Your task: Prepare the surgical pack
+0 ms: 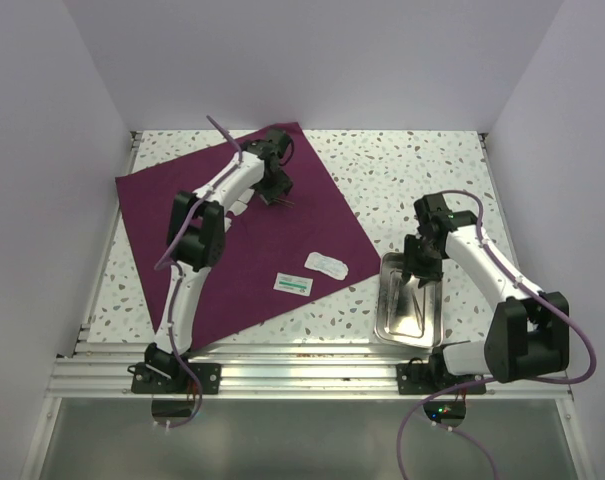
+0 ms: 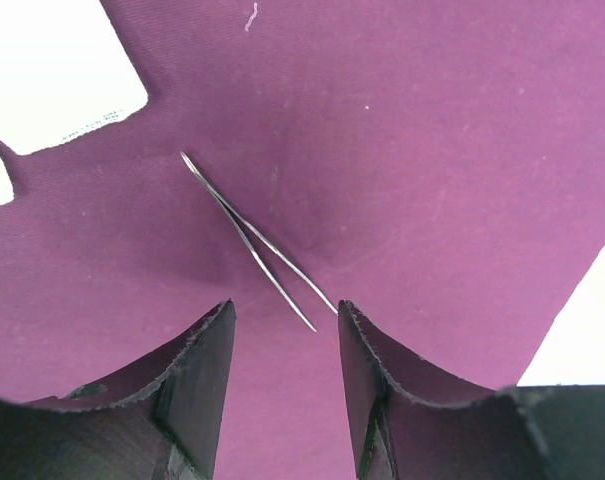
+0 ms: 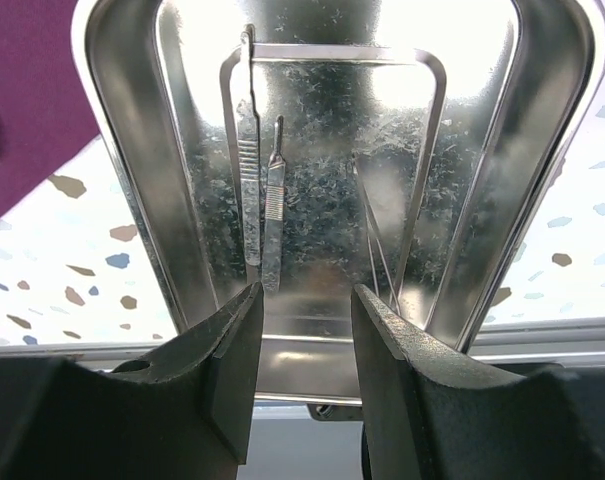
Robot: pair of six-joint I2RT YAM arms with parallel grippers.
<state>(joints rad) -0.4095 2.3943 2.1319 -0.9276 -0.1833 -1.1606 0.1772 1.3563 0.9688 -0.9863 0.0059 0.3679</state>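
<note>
The dark purple cloth [image 1: 232,240] lies flat on the left half of the table. Thin metal tweezers [image 2: 252,240] rest on the cloth [image 2: 432,150], their tips just ahead of my left gripper [image 2: 285,310]. That gripper [image 1: 275,195] is open, low over the cloth's far part, with nothing between its fingers. A white gauze pad [image 1: 327,264] and a small packet [image 1: 293,284] lie near the cloth's right edge. The steel tray [image 1: 380,300] sits on the table to the right of the cloth. My right gripper [image 1: 420,280] hangs open over it. Thin metal instruments [image 3: 273,200] lie in the tray [image 3: 132,150] ahead of the right gripper [image 3: 304,295].
White walls close in the speckled table [image 1: 422,170] at the back and on both sides. An aluminium rail [image 1: 302,375] runs along the near edge, just below the tray. In the left wrist view other white pads show at the upper left.
</note>
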